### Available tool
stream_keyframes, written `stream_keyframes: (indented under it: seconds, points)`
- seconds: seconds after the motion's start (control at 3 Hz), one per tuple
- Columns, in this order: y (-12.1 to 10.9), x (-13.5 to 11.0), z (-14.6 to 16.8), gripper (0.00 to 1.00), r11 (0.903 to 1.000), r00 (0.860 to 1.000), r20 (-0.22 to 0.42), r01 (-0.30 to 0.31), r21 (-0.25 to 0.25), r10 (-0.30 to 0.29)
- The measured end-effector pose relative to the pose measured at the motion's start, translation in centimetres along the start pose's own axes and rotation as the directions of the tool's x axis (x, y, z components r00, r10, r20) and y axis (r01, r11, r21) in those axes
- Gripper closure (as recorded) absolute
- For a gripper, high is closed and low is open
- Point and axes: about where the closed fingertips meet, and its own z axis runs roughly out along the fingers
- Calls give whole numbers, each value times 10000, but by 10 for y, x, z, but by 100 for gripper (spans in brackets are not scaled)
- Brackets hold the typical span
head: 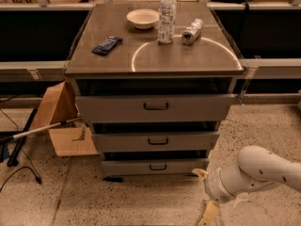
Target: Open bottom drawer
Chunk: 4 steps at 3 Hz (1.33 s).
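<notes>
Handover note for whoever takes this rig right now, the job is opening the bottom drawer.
The gripper is out in front of the cabinet, to the right and higher than the bottom handle, touching none of it.
The bottom drawer, lowest of three, appears closed; nothing is on its black handle.
Done: nothing on the drawer itself yet.
Left: bring the gripper down, forward and left to the handle, grasp it and pull the drawer out.

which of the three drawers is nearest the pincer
The bottom drawer, the lowest and narrowest grey front. The pincer hangs out in front of the cabinet, toward its right end.
</notes>
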Motion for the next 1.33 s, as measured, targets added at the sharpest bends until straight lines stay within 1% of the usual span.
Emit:
stream_keyframes:
  seconds: [0.33, 0.67, 1.0, 1.33]
  points:
    - [-5, 2, 24, 0, 9996, 9994, 219, 264, 89, -265]
    - [-13, -1, 46, 0, 9984, 9984, 489, 259, 505, -284]
    - [-26, -6, 60, 0, 9932, 9987, 417, 245, 1135, -294]
    - [-43, -1, 73, 0, 9829, 9994, -306, 191, 1832, -137]
